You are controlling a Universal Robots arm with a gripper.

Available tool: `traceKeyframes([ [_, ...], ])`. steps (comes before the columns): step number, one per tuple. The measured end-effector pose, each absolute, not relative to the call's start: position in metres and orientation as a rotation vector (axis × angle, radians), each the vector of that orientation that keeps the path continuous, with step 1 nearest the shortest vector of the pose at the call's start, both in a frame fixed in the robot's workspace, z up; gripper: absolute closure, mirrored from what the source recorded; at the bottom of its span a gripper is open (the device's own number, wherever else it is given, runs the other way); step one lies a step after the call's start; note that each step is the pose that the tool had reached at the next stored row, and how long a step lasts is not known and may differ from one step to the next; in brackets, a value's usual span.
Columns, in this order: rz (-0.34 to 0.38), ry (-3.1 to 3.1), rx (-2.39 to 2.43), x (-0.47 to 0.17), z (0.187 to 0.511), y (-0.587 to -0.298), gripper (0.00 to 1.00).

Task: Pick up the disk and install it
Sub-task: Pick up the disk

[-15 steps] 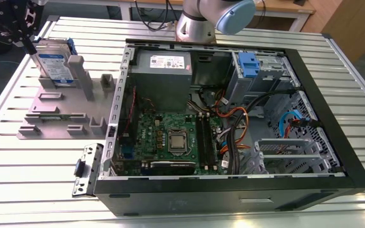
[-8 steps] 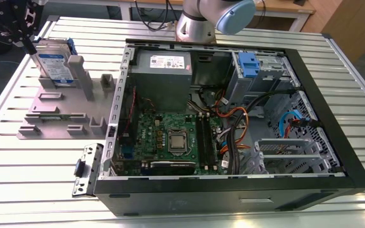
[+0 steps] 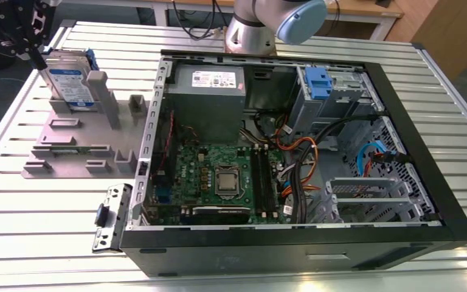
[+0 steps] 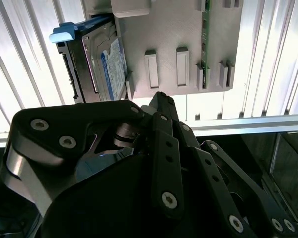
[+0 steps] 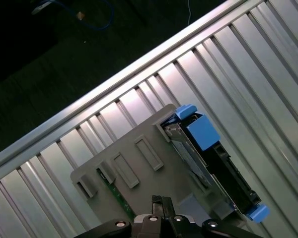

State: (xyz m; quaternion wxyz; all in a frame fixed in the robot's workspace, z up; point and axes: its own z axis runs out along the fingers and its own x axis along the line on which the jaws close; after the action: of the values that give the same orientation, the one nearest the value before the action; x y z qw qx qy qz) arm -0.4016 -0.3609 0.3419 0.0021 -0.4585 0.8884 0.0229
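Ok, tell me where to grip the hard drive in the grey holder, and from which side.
Take the hard drive near its free top edge, pinching across the two flat faces, coming straight down from above. It stands on edge in the grey holder, whose slot and post hem in its lower part, so upward looks like the clear way out.

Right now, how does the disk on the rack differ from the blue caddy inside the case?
Place: the disk stands on edge in the grey rack, outside the case; the caddy sits in a bay inside it.
Look: the disk shows a silver body and a white-and-blue label; the caddy shows blue plastic, and whether it holds a drive is hidden.
Both have blue plastic parts.
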Motion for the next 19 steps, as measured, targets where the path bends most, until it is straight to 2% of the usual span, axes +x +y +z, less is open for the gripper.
traceKeyframes([
  [19, 0.072, 2.768, -1.476, -0.4016, 0.3419, -0.3609, 0.9],
])
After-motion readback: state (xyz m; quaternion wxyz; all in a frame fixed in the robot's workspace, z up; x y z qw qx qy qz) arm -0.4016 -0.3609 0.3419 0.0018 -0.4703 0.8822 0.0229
